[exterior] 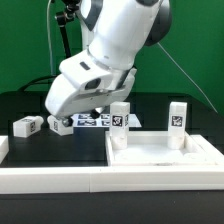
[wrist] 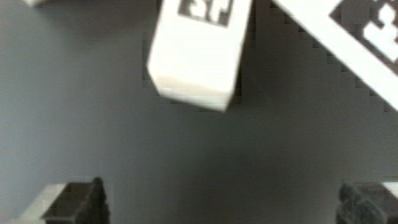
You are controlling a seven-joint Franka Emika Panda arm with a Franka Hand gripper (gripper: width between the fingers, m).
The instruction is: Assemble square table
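The square table slab (exterior: 160, 152) lies at the exterior view's right, with two white tagged legs standing upright on its far corners (exterior: 120, 118) (exterior: 177, 116). A third leg (exterior: 27, 125) lies loose at the far left. A fourth leg (exterior: 60, 125) lies on the dark table just below my gripper (exterior: 60, 112). In the wrist view this leg (wrist: 196, 60) lies ahead of my gripper (wrist: 222, 205), apart from it. The fingertips (wrist: 75, 200) stand wide apart with only dark table between them.
The marker board (exterior: 98, 120) lies flat behind the gripper and shows in the wrist view (wrist: 347, 35). Long white border rails (exterior: 50, 180) run along the front edge and the left. A green wall stands behind.
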